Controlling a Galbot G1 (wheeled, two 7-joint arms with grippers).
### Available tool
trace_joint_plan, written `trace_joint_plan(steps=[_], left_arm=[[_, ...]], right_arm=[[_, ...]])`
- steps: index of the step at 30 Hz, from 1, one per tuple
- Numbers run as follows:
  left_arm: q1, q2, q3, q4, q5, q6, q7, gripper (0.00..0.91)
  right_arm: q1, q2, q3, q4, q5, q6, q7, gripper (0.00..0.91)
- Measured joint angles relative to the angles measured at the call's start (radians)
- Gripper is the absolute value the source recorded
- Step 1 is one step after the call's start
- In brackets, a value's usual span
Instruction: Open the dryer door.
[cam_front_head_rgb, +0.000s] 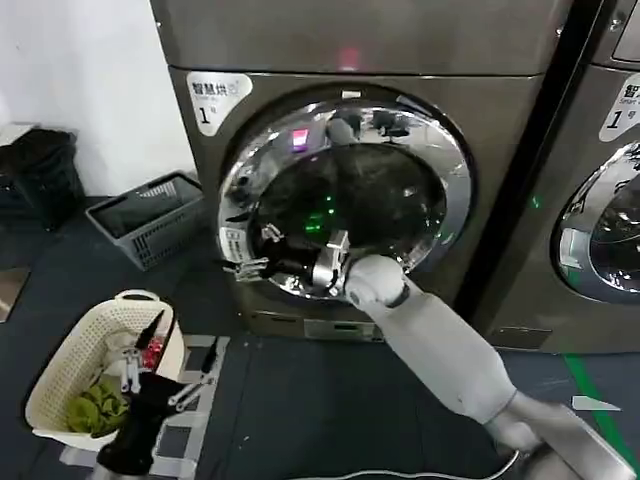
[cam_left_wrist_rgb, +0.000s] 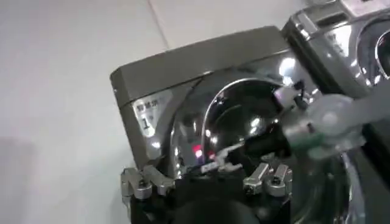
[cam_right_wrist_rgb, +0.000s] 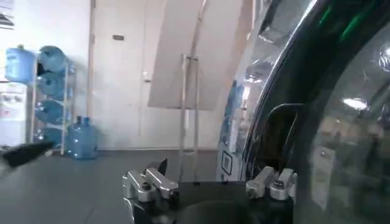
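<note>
The dryer door (cam_front_head_rgb: 445, 135) is a big round porthole with a mirror-chrome ring and dark glass on the machine marked 1. My right gripper (cam_front_head_rgb: 255, 252) is at the door's lower left edge, open, one finger beside the ring. The right wrist view has the ring's edge (cam_right_wrist_rgb: 251, 115) and a dark recess close by that gripper (cam_right_wrist_rgb: 213, 173). I cannot tell whether a finger touches the door. My left gripper (cam_front_head_rgb: 182, 340) is open, raised well above the floor. Its wrist view looks past the gripper (cam_left_wrist_rgb: 207, 179) at the door (cam_left_wrist_rgb: 237, 106).
A cream laundry basket (cam_front_head_rgb: 60, 385) with green cloth sits on the floor at the lower left. A grey crate (cam_front_head_rgb: 150, 215) lies by the wall. A second chrome-ringed machine (cam_front_head_rgb: 600, 230) stands on the right. Blue water bottles (cam_right_wrist_rgb: 79, 140) stand across the room.
</note>
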Motion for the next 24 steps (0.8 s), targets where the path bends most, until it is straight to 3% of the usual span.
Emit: trace_joint_plan(steps=[15,24], left_arm=[[-0.138,0.093,-0.134,0.076,-0.129,0.079,0.058,0.907],[-0.202,0.159,-0.125,0.121,-0.15,0.102,0.077,0.907]], right_arm=[[-0.023,-0.121,0.004,0.136,0.12,-0.059,-0.144,0.907],[-0.051,-0.186,0.034,0.182,0.124,-0.056,-0.252,0.907]])
